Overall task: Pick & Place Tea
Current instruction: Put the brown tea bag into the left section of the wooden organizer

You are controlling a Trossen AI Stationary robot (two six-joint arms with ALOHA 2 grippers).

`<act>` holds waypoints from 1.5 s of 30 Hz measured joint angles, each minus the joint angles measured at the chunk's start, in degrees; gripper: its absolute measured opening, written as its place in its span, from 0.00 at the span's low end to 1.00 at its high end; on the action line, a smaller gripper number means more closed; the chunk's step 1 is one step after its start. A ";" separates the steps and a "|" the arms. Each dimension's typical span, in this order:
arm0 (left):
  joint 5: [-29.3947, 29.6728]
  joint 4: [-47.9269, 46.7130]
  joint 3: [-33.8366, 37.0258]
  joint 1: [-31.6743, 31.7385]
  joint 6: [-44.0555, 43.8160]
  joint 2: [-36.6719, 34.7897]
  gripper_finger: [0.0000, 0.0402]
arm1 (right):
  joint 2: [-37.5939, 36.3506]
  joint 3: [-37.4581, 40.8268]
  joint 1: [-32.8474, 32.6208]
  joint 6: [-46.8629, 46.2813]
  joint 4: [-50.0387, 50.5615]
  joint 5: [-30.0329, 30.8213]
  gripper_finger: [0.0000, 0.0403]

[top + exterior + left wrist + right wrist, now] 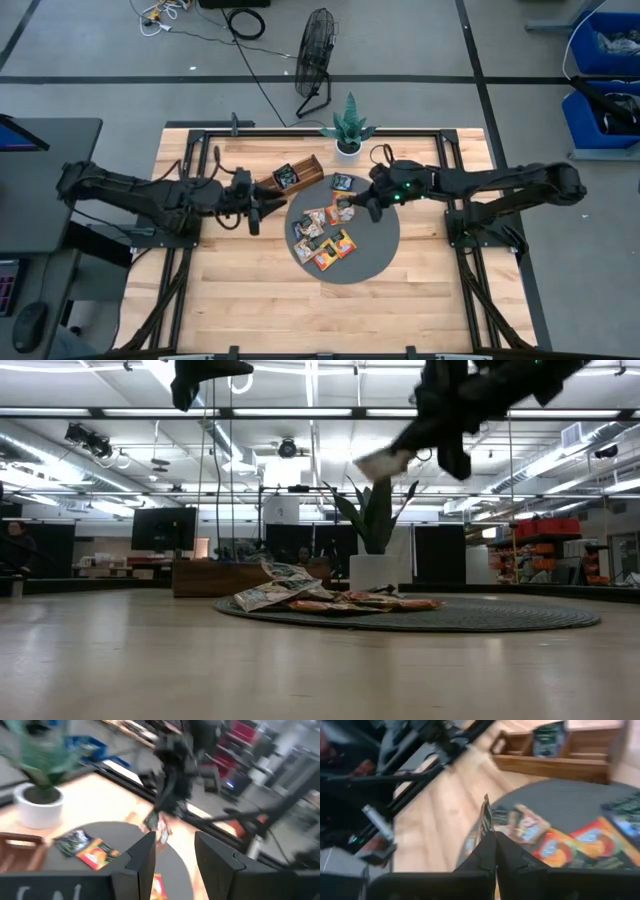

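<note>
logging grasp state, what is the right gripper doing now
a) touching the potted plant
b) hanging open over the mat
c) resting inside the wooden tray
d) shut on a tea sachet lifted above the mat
d: the right gripper is pinched shut on a tea sachet, lifted clear above the round grey mat.

You are looking at a workshop or robotics lab. The counter (250,300) stands on a grey concrete floor (420,40) marked with dark lines, with loose cables (245,25), a floor fan (316,60) and blue bins (605,80) around it. Exposed ducts (60,440) and strip lights (300,412) hang overhead.
</note>
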State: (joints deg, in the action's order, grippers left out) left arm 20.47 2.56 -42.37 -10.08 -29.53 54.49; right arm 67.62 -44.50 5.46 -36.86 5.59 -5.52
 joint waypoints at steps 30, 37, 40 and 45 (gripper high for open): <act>-30.99 -16.44 -21.73 8.27 -4.36 23.17 0.58 | 17.35 -28.67 -11.16 17.22 16.43 0.15 0.00; -34.26 -16.18 -21.68 8.25 -4.37 24.32 0.60 | 17.31 -28.65 -12.09 16.80 14.98 0.30 0.00; -34.73 -15.81 -21.68 8.23 -4.08 24.62 0.60 | 17.31 -28.65 -12.09 16.50 14.64 0.67 0.00; -35.36 -15.73 -21.68 8.21 -3.98 24.68 0.56 | 17.31 -28.65 -12.09 16.50 14.12 1.52 0.00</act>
State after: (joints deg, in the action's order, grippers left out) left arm -14.90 -13.17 -64.05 -1.87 -33.51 79.18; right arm 84.93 -73.14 -6.63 -20.36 19.72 -3.99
